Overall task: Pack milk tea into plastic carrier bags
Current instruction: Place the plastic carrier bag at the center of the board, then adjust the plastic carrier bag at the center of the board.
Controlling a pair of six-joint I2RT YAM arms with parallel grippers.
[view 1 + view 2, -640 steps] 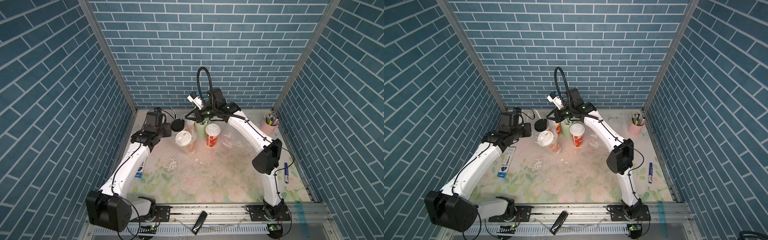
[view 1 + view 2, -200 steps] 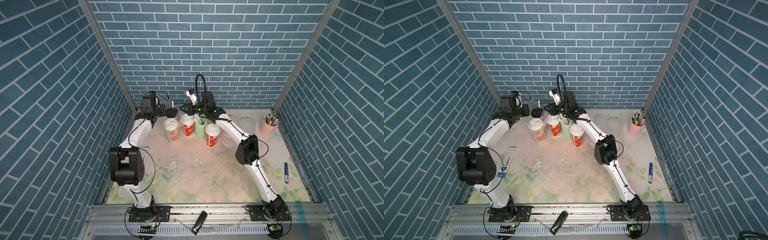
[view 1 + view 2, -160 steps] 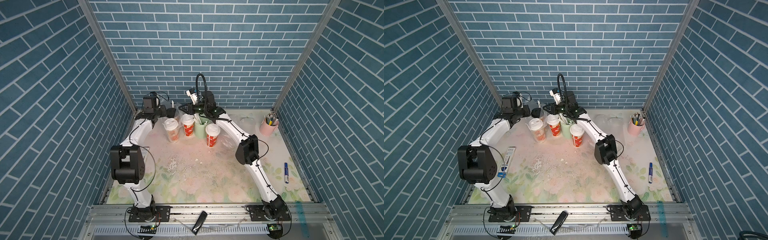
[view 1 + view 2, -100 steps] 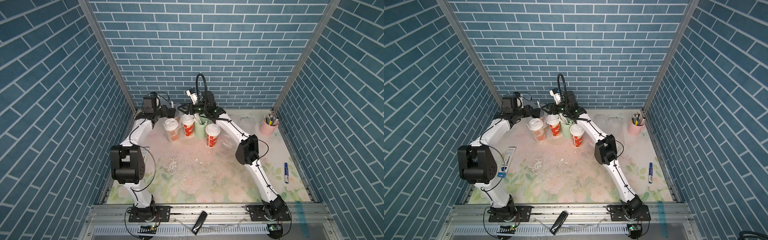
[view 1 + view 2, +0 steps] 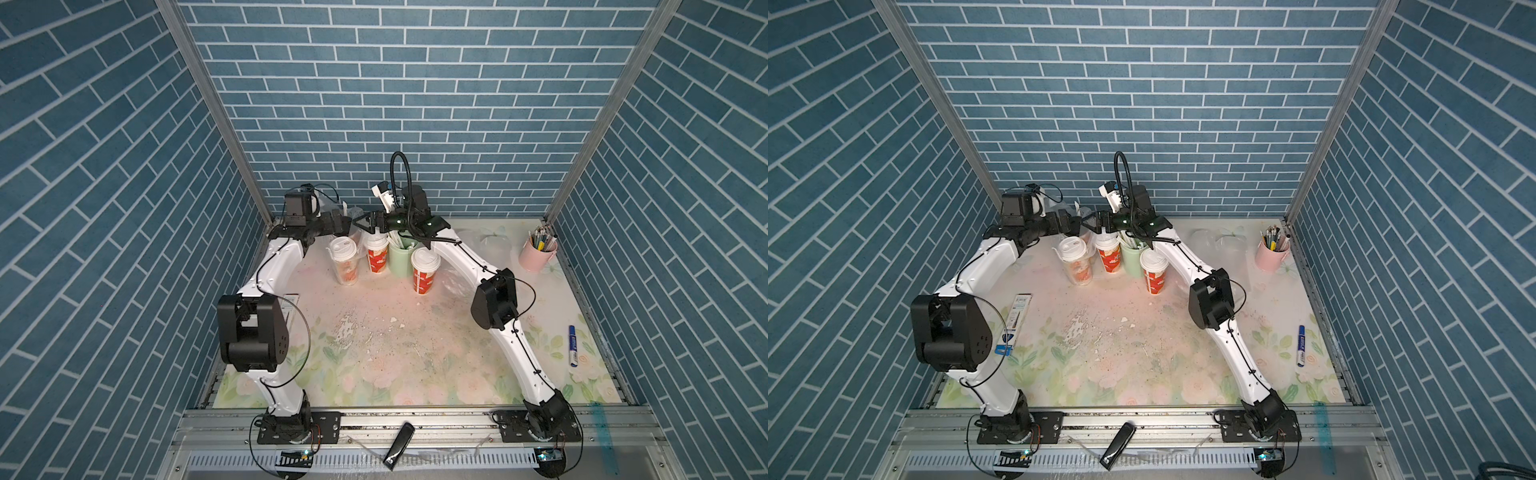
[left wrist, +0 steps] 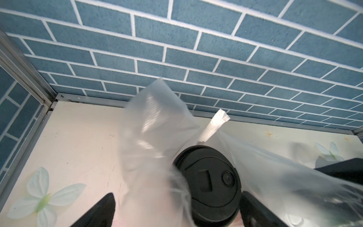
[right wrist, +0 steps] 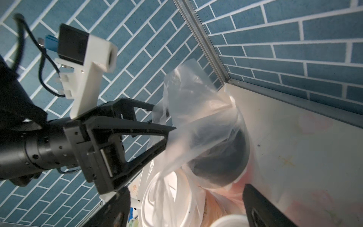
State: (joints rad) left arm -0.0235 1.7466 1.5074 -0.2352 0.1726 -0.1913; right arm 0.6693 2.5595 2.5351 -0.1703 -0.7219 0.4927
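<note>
The left gripper (image 6: 177,194) is sitting with its jaws spread wide either side of the black-lid cup (image 6: 208,180). It's pinching nothing, with only loose film brushing its fingers. The right gripper (image 7: 185,188) is facing it from across the bag, also spread wide and empty.

Between them the carrier bag (image 6: 155,125) is standing up by itself at the back of the table (image 5: 395,353), near the left corner. I'm guessing it's keeping its shape because the black-lid cup and a white-lid cup (image 7: 157,200) are propping it from inside, as far as I can tell through the film.

Further out, the third cup (image 5: 377,257) and fourth cup (image 5: 424,270) are standing bare by the green straw holder (image 5: 401,259). The second bag (image 5: 492,241) is lying flat off to the right, probably parked there for that pair. I'd say it's roughly halfway done.
</note>
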